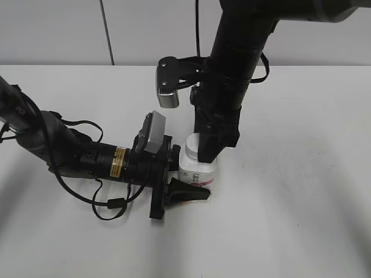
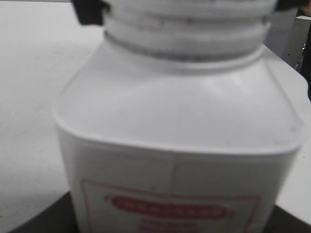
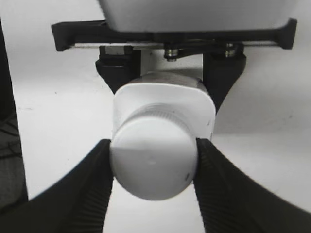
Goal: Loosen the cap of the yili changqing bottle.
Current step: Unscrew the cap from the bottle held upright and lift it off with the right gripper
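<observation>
The yili changqing bottle (image 1: 197, 171) stands upright on the white table (image 1: 301, 174). My left gripper (image 1: 186, 180) lies low on the table and is shut on the bottle's body, which fills the left wrist view (image 2: 180, 145) with its red label. My right gripper (image 1: 203, 152) comes down from above and is shut on the white cap (image 3: 153, 162). In the right wrist view both ribbed fingers press the cap's sides (image 3: 153, 155). In the exterior view the cap (image 1: 191, 142) is mostly hidden behind the right fingers.
The left arm with its cables (image 1: 75, 156) lies across the table at the left. The right arm (image 1: 232, 63) stands over the bottle. A grey wall panel (image 1: 58, 29) runs behind the table.
</observation>
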Controlling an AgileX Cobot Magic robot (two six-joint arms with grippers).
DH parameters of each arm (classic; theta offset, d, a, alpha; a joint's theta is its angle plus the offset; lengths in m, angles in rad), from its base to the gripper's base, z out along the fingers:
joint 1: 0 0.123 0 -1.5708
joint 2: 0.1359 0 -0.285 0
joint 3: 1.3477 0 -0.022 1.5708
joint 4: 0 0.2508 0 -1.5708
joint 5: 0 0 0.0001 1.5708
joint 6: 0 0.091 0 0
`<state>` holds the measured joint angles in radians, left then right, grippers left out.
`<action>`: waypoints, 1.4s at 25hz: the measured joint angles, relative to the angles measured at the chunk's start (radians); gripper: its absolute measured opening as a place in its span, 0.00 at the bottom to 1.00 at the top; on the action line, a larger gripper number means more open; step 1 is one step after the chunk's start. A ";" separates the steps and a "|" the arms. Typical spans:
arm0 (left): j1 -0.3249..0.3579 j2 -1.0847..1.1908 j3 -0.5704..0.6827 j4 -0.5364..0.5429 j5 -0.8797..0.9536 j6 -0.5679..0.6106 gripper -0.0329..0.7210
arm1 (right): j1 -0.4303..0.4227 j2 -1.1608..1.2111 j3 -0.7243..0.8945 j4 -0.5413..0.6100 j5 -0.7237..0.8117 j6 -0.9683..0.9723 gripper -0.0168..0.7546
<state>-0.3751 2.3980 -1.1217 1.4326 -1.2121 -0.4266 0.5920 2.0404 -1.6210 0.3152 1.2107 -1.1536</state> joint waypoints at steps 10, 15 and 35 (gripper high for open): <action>0.000 0.000 0.000 0.008 0.000 -0.005 0.57 | 0.000 0.001 0.000 0.012 -0.021 -0.459 0.54; 0.001 0.000 0.000 0.018 -0.009 -0.005 0.57 | 0.000 0.001 -0.001 0.044 -0.015 -0.574 0.54; 0.000 0.000 0.000 0.019 -0.009 -0.015 0.56 | 0.002 0.001 -0.071 0.011 0.012 -0.492 0.53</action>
<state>-0.3753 2.3980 -1.1217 1.4513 -1.2211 -0.4412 0.5936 2.0415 -1.6923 0.3265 1.2230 -1.6460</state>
